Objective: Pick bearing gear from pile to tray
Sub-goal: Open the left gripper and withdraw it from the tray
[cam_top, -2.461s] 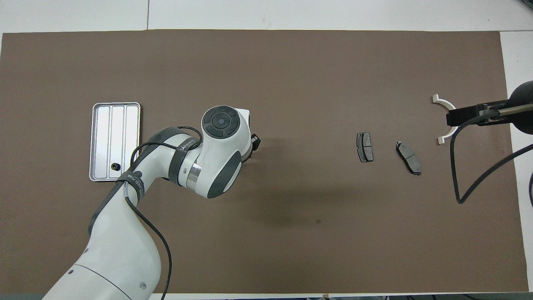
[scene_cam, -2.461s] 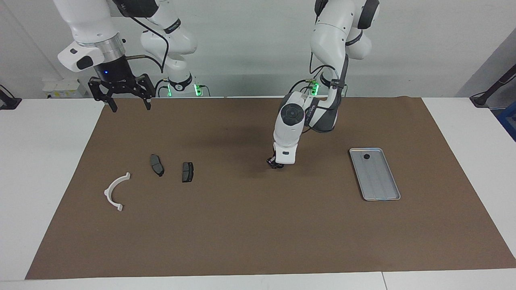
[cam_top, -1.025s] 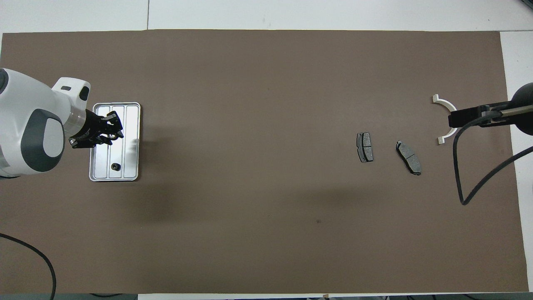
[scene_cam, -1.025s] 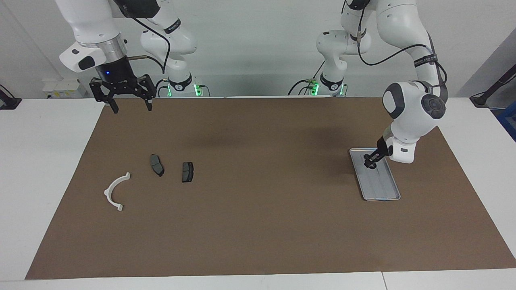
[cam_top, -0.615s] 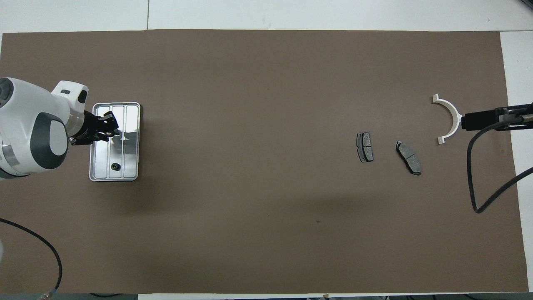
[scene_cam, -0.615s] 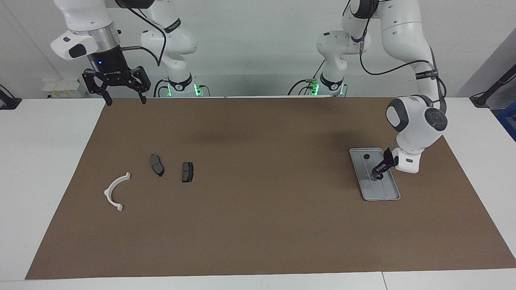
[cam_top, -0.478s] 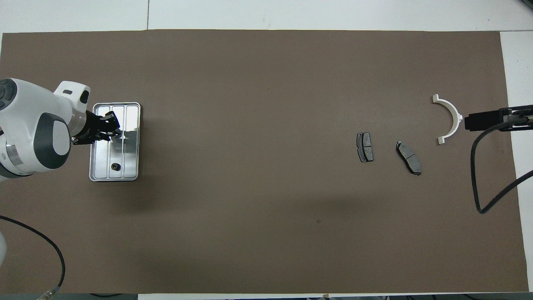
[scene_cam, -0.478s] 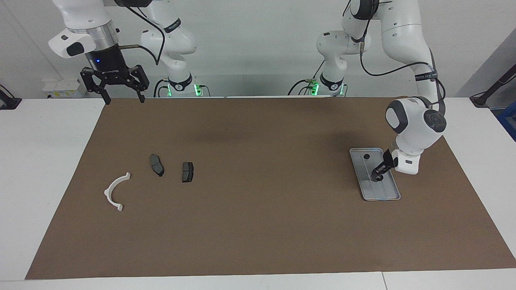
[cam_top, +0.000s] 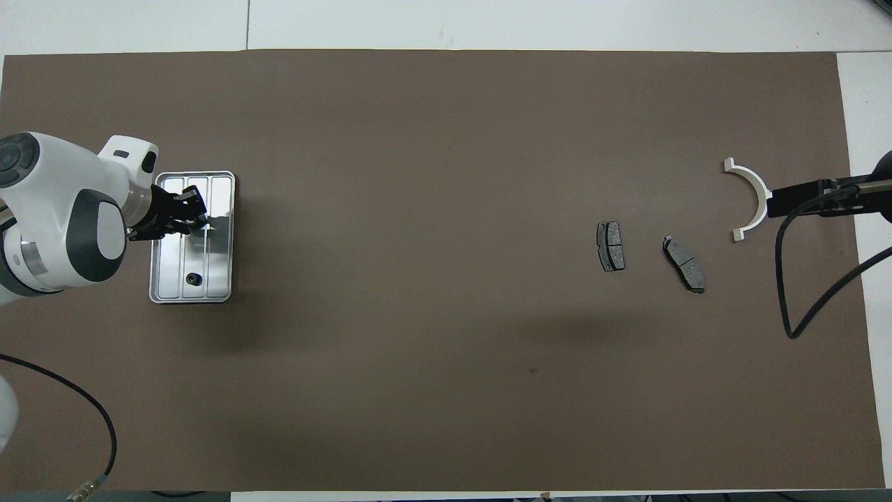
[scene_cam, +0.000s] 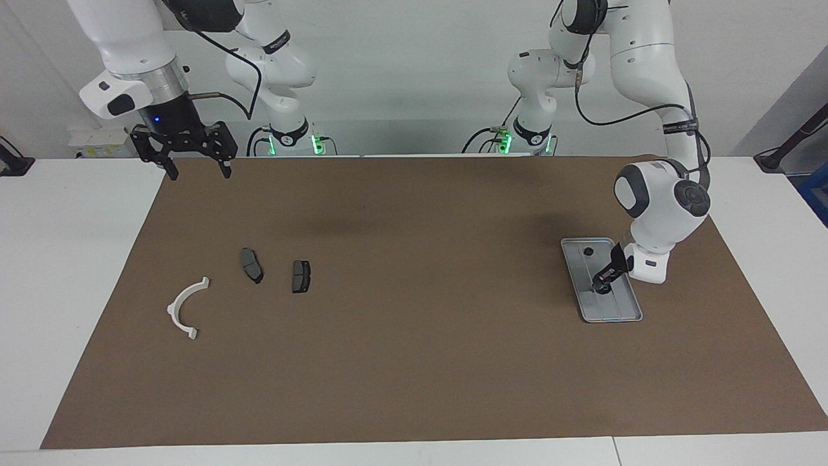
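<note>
Your surface (scene_cam: 414,362) carries a tray (scene_cam: 620,309) near the left arm's end. The left claw (scene_cam: 601,285) is low over the tray's middle, nearly closed on a small dark gear (scene_cam: 603,287). Lower until the gear rests flat, then open, clear of the gear (scene_cam: 588,251) already in the tray at its robot-side end. The right claw (scene_cam: 193,167) waits wide open and empty, high above the surface at the right arm's end. The pads (scene_cam: 251,265) and bracket (scene_cam: 184,309) stay out.

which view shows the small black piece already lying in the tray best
The overhead view: the small black piece lies clear against the shiny tray, near its robot-side end. The facing view shows the same piece only as a dark dot.
</note>
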Robot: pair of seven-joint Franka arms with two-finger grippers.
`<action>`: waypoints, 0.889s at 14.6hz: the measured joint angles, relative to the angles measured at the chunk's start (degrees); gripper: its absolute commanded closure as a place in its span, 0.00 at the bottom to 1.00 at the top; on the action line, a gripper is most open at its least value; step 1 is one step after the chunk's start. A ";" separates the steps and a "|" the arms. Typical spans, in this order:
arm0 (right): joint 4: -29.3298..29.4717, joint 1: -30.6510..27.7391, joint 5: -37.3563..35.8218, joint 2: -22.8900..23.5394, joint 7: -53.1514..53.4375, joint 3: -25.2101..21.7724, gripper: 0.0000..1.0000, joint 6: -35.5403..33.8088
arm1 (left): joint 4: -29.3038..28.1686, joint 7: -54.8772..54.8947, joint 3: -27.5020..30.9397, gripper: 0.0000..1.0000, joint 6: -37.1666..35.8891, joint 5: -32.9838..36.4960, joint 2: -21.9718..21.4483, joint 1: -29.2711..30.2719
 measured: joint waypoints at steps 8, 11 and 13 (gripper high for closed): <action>0.51 -0.10 0.00 0.21 0.00 -0.01 0.00 -2.45 | 4.26 -0.02 1.93 0.00 -11.04 0.00 -4.42 0.79; 0.56 -0.11 0.00 0.23 0.00 -0.01 0.00 -2.45 | 6.45 0.43 3.98 0.00 -22.04 0.02 -13.24 2.37; 0.55 -0.11 0.00 0.35 0.00 -0.01 0.00 -2.46 | 6.42 2.88 4.32 0.00 -27.12 0.63 -18.90 4.18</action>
